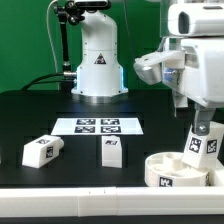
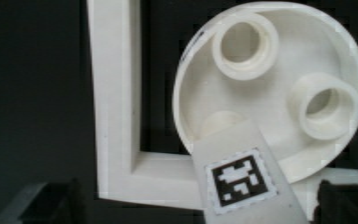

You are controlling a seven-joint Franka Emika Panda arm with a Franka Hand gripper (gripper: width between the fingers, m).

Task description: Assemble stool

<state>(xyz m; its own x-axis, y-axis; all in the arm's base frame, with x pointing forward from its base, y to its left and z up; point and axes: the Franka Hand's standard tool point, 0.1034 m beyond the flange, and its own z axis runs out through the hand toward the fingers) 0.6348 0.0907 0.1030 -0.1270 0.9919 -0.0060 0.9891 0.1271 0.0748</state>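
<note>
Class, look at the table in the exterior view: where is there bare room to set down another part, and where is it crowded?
Bare dark table lies on the exterior view's left, between the robot base and the left leg. A smaller gap lies between the middle leg and the seat. It is crowded at the right, where the tool hangs over the seat and standing leg.

- A robotics lab: a black table [image 1: 30,110] carries a fixed marker board [image 1: 98,126] of printed tags
- A white robot base [image 1: 98,60] stands behind, green backdrop [image 1: 25,40] beyond
</note>
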